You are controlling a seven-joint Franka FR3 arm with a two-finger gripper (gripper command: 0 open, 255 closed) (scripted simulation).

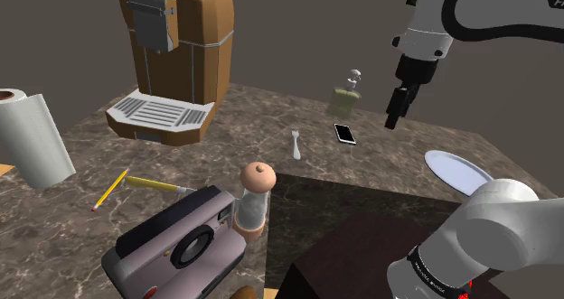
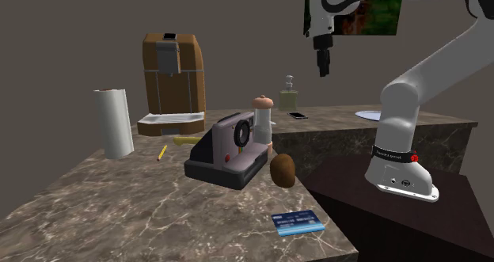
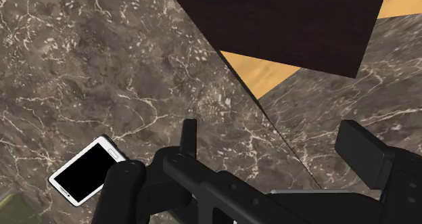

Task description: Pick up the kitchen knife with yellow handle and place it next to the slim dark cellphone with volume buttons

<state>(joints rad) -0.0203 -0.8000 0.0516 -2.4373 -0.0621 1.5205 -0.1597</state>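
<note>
Got the gripper (image 1: 395,116) hanging in the air above the desk (image 1: 262,126), showing in the shoulder view between the phone (image 1: 344,133) and the white plate (image 1: 456,171), higher than both and touching neither. Seeing both black fingers (image 3: 188,138) spread well apart in the wrist view, nothing clasped between them, just bare marbled desk beyond. Reading the phone as flat on the desk, black screen with a white rim, just off to one side of the fingers. Found the kitchen knife (image 1: 160,184) lying flat toward the shoulder view's left: yellow handle end near the pencil (image 1: 109,190), grey blade tip close to the top corner of the instant camera (image 1: 176,243). Sits in front of the brown coffee machine (image 1: 176,53), well apart from phone and gripper. Noting a paper towel roll (image 1: 32,139) upright at the shoulder view's left edge, a grinder (image 1: 253,198) with a round top just beside the instant camera, a small white piece (image 1: 296,144) between grinder and phone, a soap bottle (image 1: 345,97) behind the phone. Spotting, in the second exterior view, a brown egg-shaped thing (image 2: 282,170) just beside the instant camera and a blue card (image 2: 298,222) flat near the desk's near edge.
</note>
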